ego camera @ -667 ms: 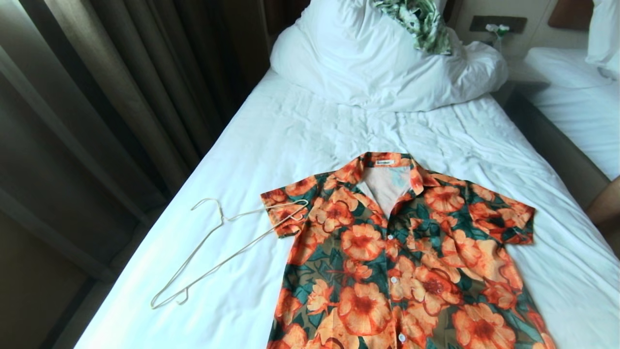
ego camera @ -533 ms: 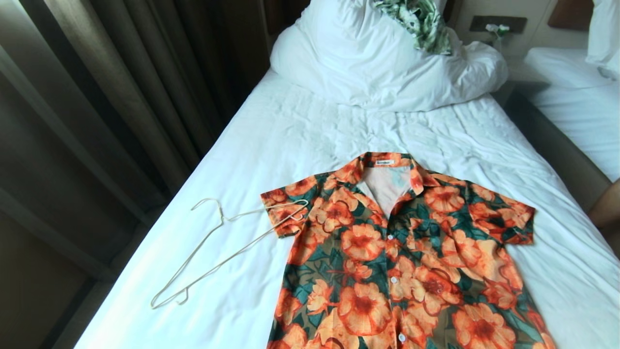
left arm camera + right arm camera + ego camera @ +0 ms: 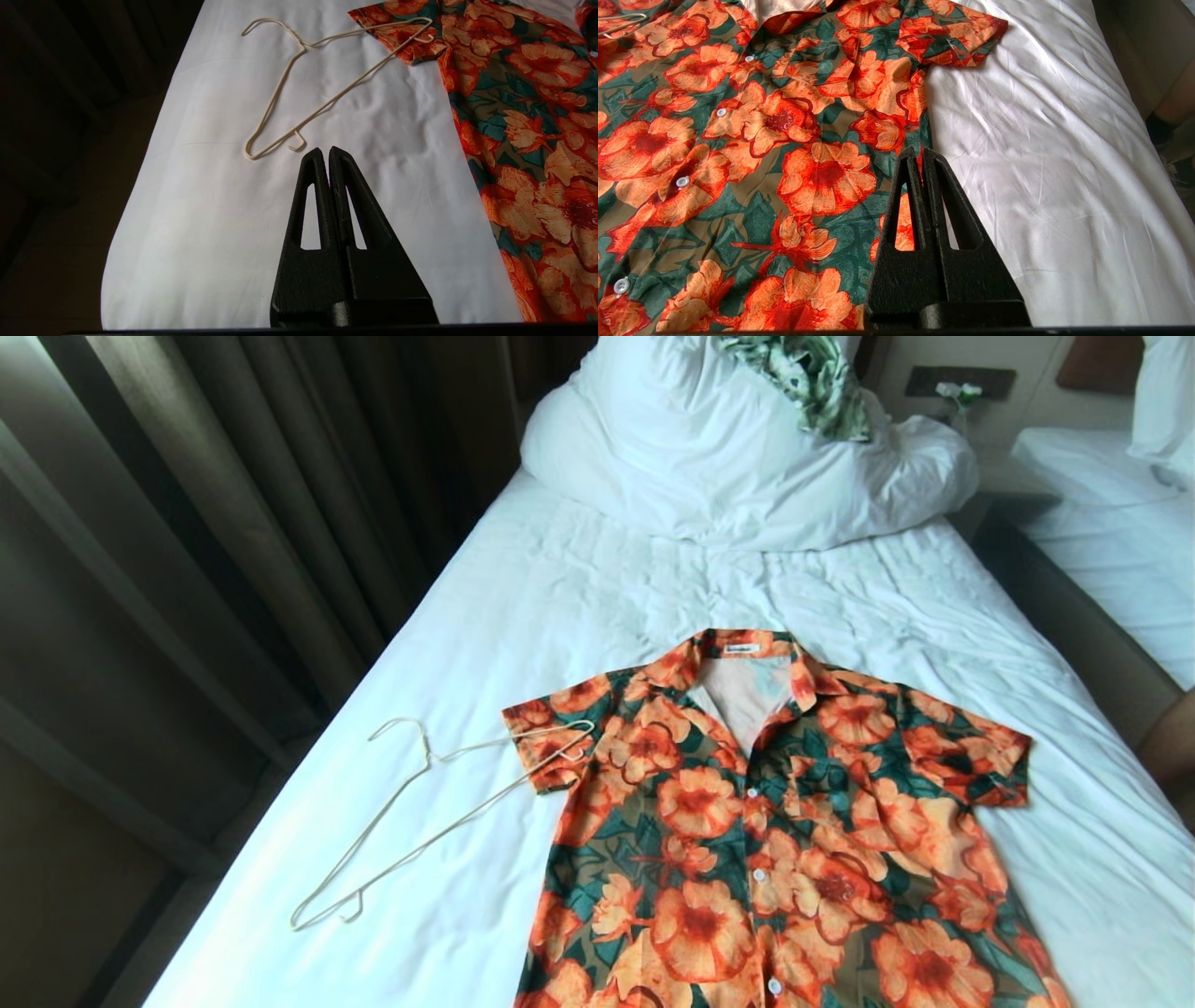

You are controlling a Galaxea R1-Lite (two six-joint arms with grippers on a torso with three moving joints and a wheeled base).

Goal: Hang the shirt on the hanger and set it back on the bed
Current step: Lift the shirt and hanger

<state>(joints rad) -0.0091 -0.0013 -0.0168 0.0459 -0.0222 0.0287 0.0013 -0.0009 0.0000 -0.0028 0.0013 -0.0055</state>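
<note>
The shirt (image 3: 775,831), orange-red flowers on dark green, lies flat and buttoned on the bed (image 3: 579,588), collar toward the pillow. The cream wire hanger (image 3: 420,821) lies on the sheet to its left, one end resting on the left sleeve. Neither arm shows in the head view. In the left wrist view my left gripper (image 3: 328,150) is shut and empty, hanging above bare sheet just short of the hanger (image 3: 322,79). In the right wrist view my right gripper (image 3: 920,151) is shut and empty, above the right edge of the shirt (image 3: 738,140).
A bulky white duvet (image 3: 728,457) with a green-and-white leafy garment (image 3: 812,378) is piled at the head of the bed. Dark curtains (image 3: 205,523) hang on the left. A second bed (image 3: 1111,513) stands to the right, and a person's leg (image 3: 1174,102) is beside the gap.
The person's limb at the right edge of the head view has drawn back a little. Shirt and hanger lie as before.
</note>
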